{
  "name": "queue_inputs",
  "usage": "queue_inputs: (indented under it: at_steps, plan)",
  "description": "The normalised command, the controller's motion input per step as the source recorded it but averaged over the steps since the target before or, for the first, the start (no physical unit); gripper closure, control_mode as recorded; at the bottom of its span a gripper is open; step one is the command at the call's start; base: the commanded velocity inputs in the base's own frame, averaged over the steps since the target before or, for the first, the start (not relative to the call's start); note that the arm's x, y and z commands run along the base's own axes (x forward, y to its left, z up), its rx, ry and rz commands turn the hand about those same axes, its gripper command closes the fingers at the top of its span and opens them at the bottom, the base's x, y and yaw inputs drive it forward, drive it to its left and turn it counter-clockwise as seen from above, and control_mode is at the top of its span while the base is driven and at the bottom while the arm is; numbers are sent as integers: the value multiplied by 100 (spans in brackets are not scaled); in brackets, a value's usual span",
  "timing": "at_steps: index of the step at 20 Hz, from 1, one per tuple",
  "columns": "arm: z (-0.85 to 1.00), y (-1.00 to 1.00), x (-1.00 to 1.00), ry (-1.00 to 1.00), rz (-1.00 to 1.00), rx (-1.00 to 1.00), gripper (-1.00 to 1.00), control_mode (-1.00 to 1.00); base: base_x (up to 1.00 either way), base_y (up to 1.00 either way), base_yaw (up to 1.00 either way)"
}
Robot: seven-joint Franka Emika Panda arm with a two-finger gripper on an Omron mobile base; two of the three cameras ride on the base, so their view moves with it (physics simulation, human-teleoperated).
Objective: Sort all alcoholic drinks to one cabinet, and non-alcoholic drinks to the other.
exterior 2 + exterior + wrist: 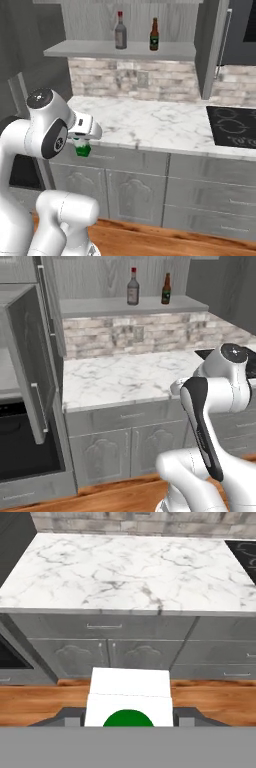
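My gripper [82, 144] is shut on a green and white carton [82, 149], held in the air just in front of the counter's front edge. In the hand view the carton [129, 698] sits between the two dark fingertips of the gripper [129, 718], white top up with a green patch below. A tall clear-grey bottle with a red cap [132, 288] [120, 31] and a slimmer brown bottle [166, 290] [154, 36] stand upright on the wide wall cabinet's long grey shelf [95, 306] [85, 49]. The narrower cabinet niche [6, 373] lies at the far left, its door [29, 356] swung open.
A white marble counter [120, 376] [130, 567] runs below the shelf, over grey drawers and doors. A black oven [22, 448] sits under the niche. A black cooktop [232, 125] lies at the counter's right end. Wooden floor [40, 704] lies below.
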Motion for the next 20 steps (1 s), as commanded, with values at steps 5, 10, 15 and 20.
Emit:
queue_inputs:
  at_steps: [5, 10, 15, 20]
  plan:
    - [0, 0, 0, 0, 0, 0, 100, 100, -60, 0, 0]
    - [0, 0, 0, 0, 0, 0, 100, 100, -50, 1, 0]
    - [0, 0, 0, 0, 0, 0, 100, 100, -48, 20, 0]
    - [0, 0, 0, 0, 0, 0, 100, 100, -52, 28, 0]
